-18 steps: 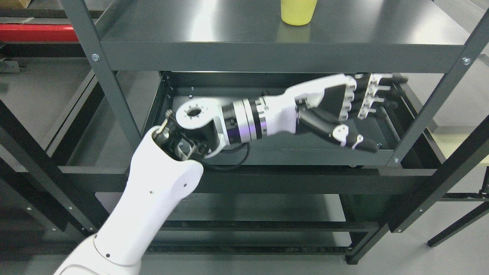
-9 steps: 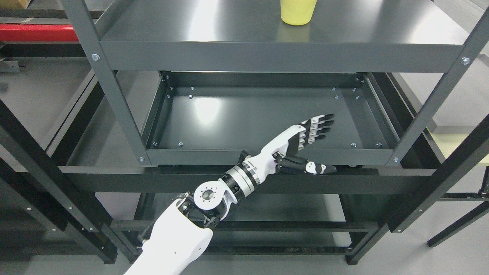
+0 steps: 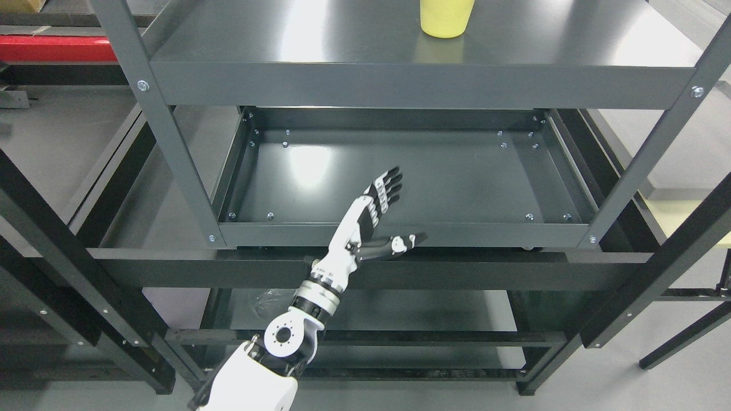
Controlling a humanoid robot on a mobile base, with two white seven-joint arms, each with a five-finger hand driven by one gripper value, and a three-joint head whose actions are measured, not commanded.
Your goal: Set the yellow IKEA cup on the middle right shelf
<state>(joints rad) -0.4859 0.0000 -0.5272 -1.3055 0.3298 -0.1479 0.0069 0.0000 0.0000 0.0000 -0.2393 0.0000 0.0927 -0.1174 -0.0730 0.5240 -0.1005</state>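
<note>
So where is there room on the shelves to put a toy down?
The lower shelf is bare right of the left robot hand, out to its side wall. The top shelf is bare left of the yellow cup. Nowhere looks crowded.

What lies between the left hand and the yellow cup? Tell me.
In the head view, the front lip of the top shelf crosses between the open left hand and the cup. Otherwise only bare lower tray and bare shelf top.

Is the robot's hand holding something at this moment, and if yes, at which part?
Nothing is held. The left hand is open and empty in front of the lower shelf; the yellow cup stands alone on the shelf above.
</note>
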